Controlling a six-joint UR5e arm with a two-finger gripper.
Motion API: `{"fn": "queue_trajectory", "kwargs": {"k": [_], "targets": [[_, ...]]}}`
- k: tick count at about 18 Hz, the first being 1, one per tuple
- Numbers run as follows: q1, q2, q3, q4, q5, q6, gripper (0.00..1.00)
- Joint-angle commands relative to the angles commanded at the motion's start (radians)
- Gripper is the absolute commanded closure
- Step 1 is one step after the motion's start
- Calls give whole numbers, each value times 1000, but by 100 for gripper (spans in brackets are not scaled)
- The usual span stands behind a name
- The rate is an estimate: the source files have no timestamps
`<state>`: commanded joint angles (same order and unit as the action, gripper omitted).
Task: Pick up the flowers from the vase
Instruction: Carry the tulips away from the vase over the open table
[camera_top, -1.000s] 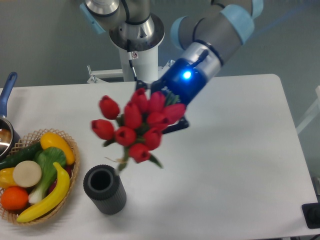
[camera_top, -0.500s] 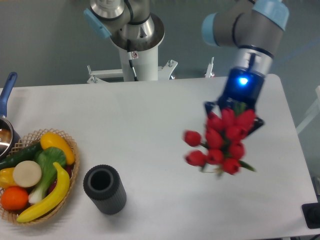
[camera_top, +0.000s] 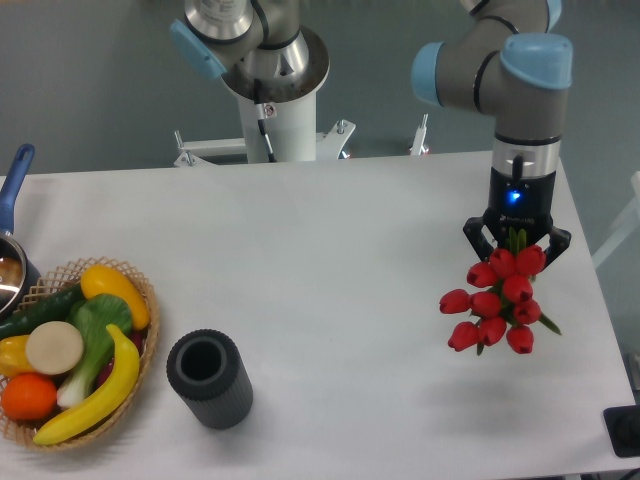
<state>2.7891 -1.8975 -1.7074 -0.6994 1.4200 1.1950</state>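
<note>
The flowers (camera_top: 496, 302), a bunch of red tulip buds with green stems, hang in my gripper (camera_top: 517, 243) over the right side of the white table. The gripper is shut on the stems, with the buds facing toward the camera. The vase (camera_top: 209, 379), a short dark ribbed cylinder, stands empty at the front left of the table, far from the gripper.
A wicker basket (camera_top: 137, 283) with a banana, an orange and vegetables sits at the left edge. A pot with a blue handle (camera_top: 14, 180) shows at the far left. The arm's base (camera_top: 277, 110) stands behind the table. A dark object (camera_top: 624, 430) lies at the bottom right.
The gripper has carried the flowers from above the vase area across to the right side of the table. The vase and basket have not moved.
</note>
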Motion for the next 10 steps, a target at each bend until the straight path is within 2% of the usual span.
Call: {"fn": "queue_trajectory", "kwargs": {"k": [3,6,8,10], "targets": [[-25,-15,43,-40,40,-8,88],[-37,-18,118,-182,80,-27,86],[-46,-28,159,-250,103,-46,86],[-57,-38,172,-259,123,-58,86]]}}
